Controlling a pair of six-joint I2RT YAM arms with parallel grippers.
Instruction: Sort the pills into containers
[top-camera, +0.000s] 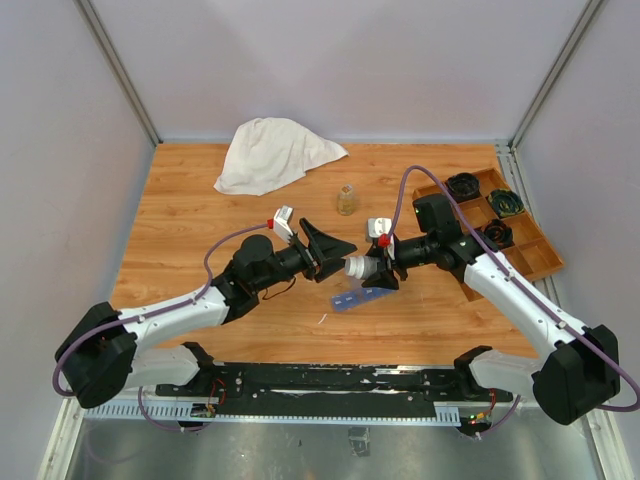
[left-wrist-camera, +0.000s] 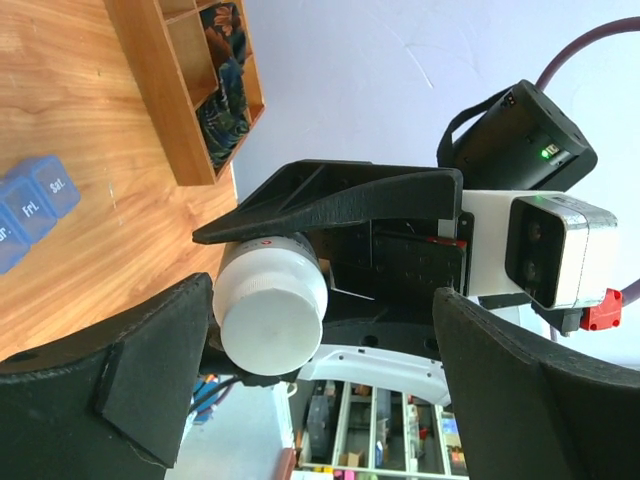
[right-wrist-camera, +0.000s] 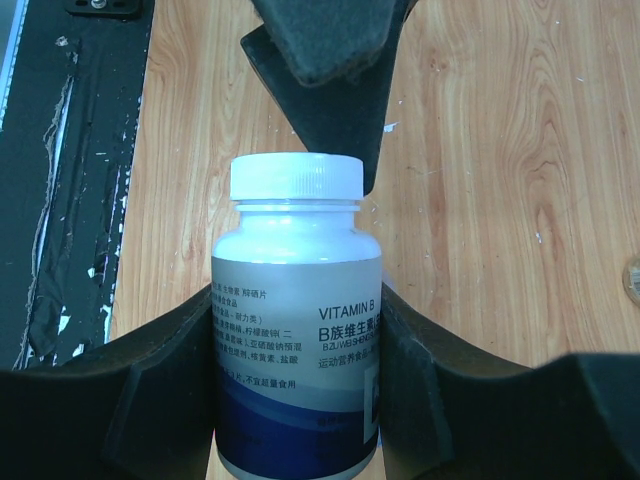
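Note:
My right gripper (top-camera: 378, 266) is shut on a white pill bottle (right-wrist-camera: 295, 330) with a blue "VITAMIN B" label and a white screw cap (right-wrist-camera: 296, 177), held sideways above the table. My left gripper (top-camera: 335, 255) is open, its fingers (left-wrist-camera: 150, 390) either side of the cap (left-wrist-camera: 270, 315), which sits close to one finger; I cannot tell if they touch. The left fingers (right-wrist-camera: 330, 40) show just beyond the cap in the right wrist view. The translucent blue pill-organizer strip (top-camera: 360, 297) lies on the table just below the bottle, with day-labelled lids (left-wrist-camera: 30, 205).
A brown wooden divided tray (top-camera: 535, 262) holding dark objects stands at the right edge. A small glass jar (top-camera: 347, 200) stands behind the grippers. A crumpled white cloth (top-camera: 275, 152) lies at the back left.

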